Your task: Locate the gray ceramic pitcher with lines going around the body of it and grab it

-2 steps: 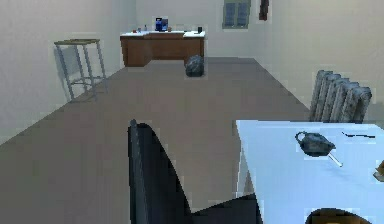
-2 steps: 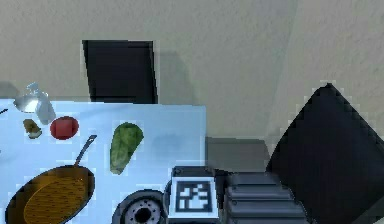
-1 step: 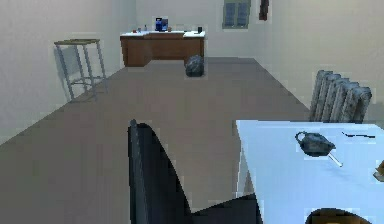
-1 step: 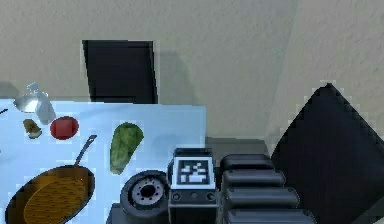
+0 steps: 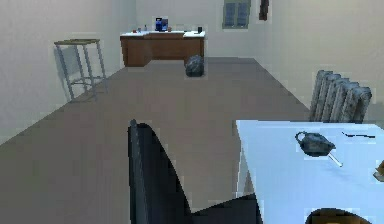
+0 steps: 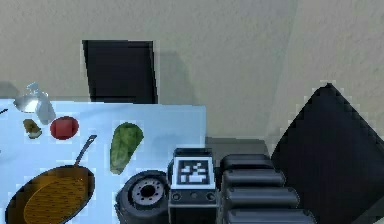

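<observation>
Jaws: their state cannot be told. The gripper shows at the white table's edge near a pan, and whether it holds anything cannot be told. Pitcher not positively identified — a dark grey vessel stands on that table in the forward view. A second grey lump lies on the floor by the desk.

Soft, even light fills the room, with no lamp in sight and no glare. In the forward view the walls are bright cream, the floor a duller grey-brown, and the far window is dull, not glowing. The near table is the brightest surface, and the chair beside it is near-black. In the arm side view the side wall is duller left of its corner and paler right of it, and that corner edge leans.
</observation>
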Robot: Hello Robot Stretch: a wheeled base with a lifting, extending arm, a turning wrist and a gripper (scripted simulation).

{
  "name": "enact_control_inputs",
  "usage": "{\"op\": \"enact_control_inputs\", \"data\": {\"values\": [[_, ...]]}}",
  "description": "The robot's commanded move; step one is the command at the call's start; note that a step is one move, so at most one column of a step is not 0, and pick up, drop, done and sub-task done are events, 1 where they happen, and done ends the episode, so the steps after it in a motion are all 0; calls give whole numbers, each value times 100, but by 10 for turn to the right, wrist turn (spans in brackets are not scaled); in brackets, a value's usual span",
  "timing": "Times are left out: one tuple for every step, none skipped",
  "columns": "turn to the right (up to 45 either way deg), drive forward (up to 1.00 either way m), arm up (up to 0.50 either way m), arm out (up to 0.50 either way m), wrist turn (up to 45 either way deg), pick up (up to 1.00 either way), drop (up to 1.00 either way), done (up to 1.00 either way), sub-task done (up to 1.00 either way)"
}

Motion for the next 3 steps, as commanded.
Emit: {"op": "enact_control_inputs", "data": {"values": [[0,0,0,0,450,0,0,0,0],[0,0,0,0,450,0,0,0,0],[0,0,0,0,450,0,0,0,0]]}}
